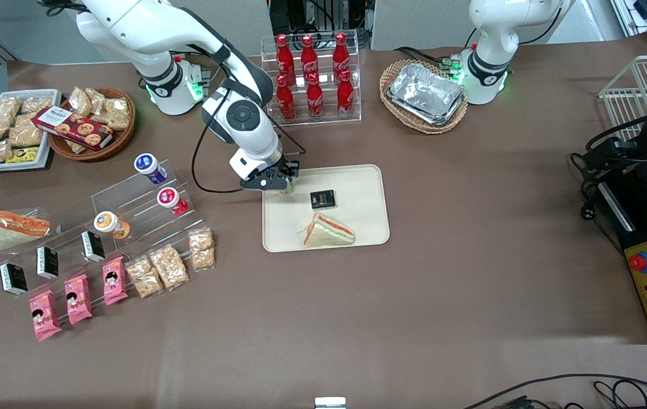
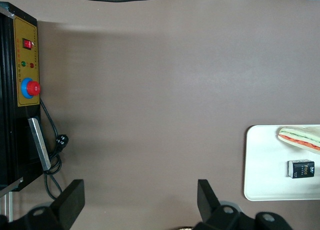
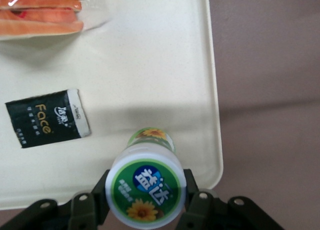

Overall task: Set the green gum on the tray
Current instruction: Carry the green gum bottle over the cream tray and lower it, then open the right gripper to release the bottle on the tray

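Green gum (image 3: 146,190) clamped in gripper (image 3: 146,202) above cream tray (image 3: 150,65) on brown table (image 1: 471,255).

The green gum (image 3: 146,190) is a small cylindrical bottle with a light-green body and a white round lid carrying a dark green label with a sunflower print. It stands upright over a corner region of the tray (image 3: 150,65), clamped between the gripper (image 3: 146,202) fingers. The tray (image 1: 357,227), a cream-beige rectangle with rounded corners and low rim, lies flat at the centre of the front view.
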Robot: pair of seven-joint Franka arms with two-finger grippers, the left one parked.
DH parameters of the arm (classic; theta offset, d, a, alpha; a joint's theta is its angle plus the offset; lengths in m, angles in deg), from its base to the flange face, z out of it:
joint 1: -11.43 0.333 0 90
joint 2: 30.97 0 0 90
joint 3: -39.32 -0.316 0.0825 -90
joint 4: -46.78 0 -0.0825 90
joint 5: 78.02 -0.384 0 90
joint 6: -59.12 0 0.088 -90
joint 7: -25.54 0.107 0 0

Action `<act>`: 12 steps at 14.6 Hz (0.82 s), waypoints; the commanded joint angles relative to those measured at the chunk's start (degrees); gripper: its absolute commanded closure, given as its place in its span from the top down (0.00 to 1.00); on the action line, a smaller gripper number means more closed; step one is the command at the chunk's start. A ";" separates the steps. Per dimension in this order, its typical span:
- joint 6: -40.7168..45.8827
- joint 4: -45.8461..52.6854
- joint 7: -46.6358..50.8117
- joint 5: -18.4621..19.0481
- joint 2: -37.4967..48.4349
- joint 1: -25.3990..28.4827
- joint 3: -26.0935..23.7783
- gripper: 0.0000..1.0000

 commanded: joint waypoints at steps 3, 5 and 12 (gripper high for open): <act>-5.13 -2.20 1.37 4.19 -1.85 0.07 0.28 0.42; -5.13 -2.20 1.37 5.15 -1.94 0.08 0.36 0.42; -4.87 -2.02 9.11 14.74 -2.99 -0.01 0.45 0.99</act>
